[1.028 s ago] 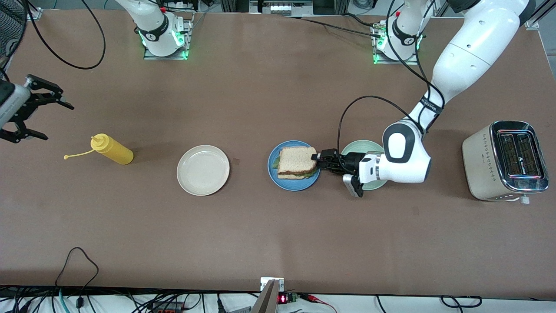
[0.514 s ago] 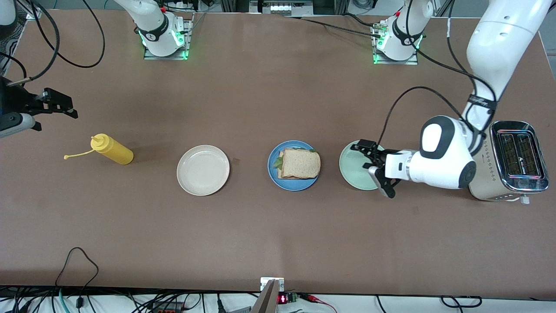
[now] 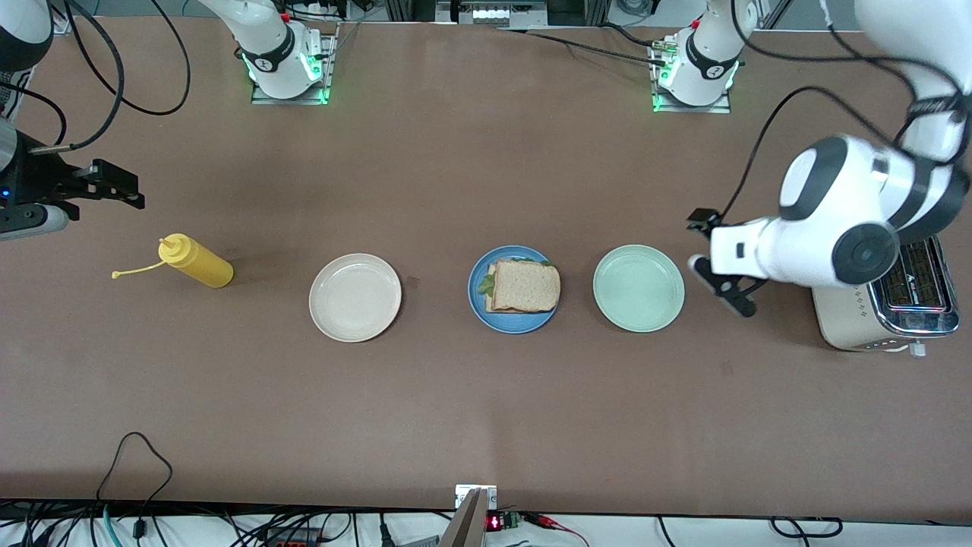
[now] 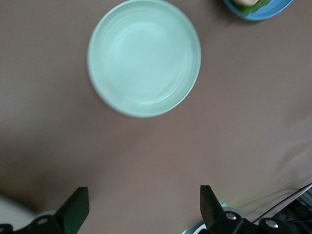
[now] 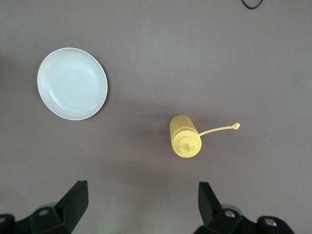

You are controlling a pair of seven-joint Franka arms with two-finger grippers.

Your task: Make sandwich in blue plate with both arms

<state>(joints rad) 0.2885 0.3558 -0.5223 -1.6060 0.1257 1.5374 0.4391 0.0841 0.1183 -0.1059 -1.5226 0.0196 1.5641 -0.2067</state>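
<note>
A broad brown table (image 3: 456, 152) carries one row of things. Running from the right arm's end to the left arm's: a yellow bottle (image 3: 196, 261), a beige plate (image 3: 355, 297), the blue plate (image 3: 486, 313), a green plate (image 3: 638, 287) and a toaster (image 3: 881, 319). The sandwich (image 3: 524, 286) lies on the blue plate, top slice square over the lower one, lettuce showing at the edges.

The left end effector (image 3: 717, 262) hangs over bare table between the green plate and the toaster, fingers apart and holding nothing. The right end effector (image 3: 114, 190) waits over the right arm's end of the table, above the bottle, fingers likewise apart and empty.

By its looks the sandwich is light, soft and compressible. The slices probably slide on the leaf, so a hard pinch would crush or shear the stack. If it needs shifting, a gentle hold across two opposite crust edges seems best, or a move of the plate by its rim.

Open table lies all around the row, both nearer the front camera and toward the bases. The plates stand apart, with gaps between neighbours. The tight spots appear to be the toaster beside the left arm and the bottle's trailing cap strap (image 3: 137, 269).
</note>
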